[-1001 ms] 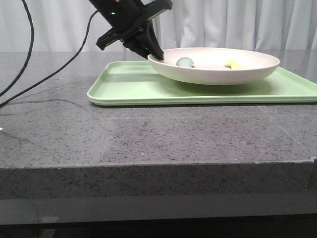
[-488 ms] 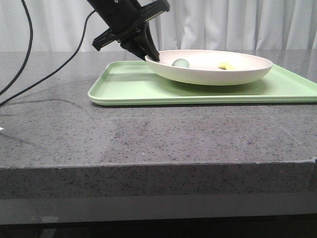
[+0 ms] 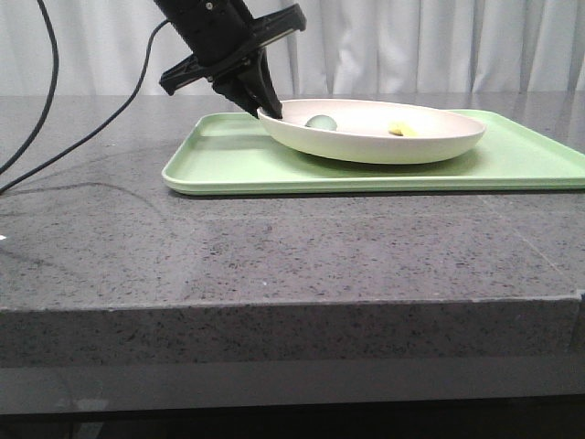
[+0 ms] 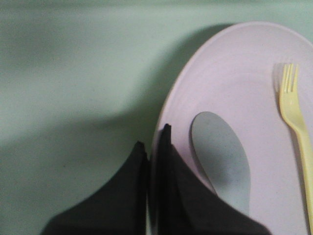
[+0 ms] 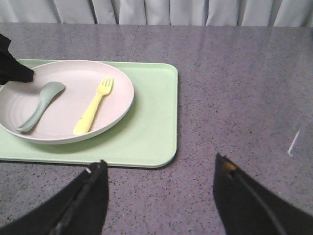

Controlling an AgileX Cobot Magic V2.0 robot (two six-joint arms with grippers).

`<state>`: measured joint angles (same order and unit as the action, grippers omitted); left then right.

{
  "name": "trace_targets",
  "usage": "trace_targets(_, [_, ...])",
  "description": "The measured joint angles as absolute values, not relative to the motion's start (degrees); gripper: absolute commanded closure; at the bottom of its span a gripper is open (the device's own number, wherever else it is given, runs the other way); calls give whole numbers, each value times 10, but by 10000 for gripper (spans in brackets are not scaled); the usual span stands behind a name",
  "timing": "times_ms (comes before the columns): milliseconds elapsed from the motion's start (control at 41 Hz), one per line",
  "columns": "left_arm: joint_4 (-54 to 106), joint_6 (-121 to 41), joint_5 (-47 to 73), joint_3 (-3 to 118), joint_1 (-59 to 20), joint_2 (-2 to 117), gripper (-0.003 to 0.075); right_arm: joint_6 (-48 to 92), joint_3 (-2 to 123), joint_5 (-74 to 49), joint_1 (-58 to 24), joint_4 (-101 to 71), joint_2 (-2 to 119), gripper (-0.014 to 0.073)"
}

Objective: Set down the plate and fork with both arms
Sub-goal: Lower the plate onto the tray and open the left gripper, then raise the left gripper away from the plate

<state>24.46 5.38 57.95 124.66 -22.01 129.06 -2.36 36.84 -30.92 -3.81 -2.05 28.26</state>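
Observation:
The cream-white plate (image 3: 384, 137) is over the light-green tray (image 3: 228, 155), with its left rim raised a little. My left gripper (image 3: 267, 112) is shut on that left rim; in the left wrist view the gripper (image 4: 152, 142) has one finger inside the plate (image 4: 244, 88) and one outside. The yellow fork (image 3: 402, 130) lies in the plate, and it also shows in the left wrist view (image 4: 296, 127) and the right wrist view (image 5: 94, 106). My right gripper (image 5: 159, 169) is open and empty above the grey table, beside the tray's corner (image 5: 161, 147).
A dull grey-green spoon (image 5: 39, 105) lies in the plate next to the fork. The tray sits on a grey stone table (image 3: 274, 256) whose front edge is near. Black cables (image 3: 55, 82) hang at the left. A curtain hangs behind.
My left gripper has carried the plate to the left and lower over the tray, with the fork and spoon still in it.

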Motion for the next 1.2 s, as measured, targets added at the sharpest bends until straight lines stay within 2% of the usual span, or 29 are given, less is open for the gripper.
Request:
trace_targets(195, [243,55,584,1247,-220,1291,713,-24,368,-309,-38,-21,283,102])
trace_targets(513, [248,58,585,1247,-220,1291,448,-24,368,-309,-38,-21,283,102])
trace_targets(586, [248,59,585,1247,-220,1291,400,-24,368,-309,-38,-21,283,102])
trace_targets(659, [248,59,587,1247,-220,1291,383,-24,368,-309,-38,-21,283,102])
trace_targets(952, [252,56,650,1297,-220,1284,400,-24,368,-309,-38,-21,283,102])
trace_targets(1074, [254,53,669,1325,-220,1276,522,-24,368,-309,-38,-21,283,102])
trace_targets(1196, [255,49,678,1340,-220,1268,696,-24,368,-309,-38,-21,283,102])
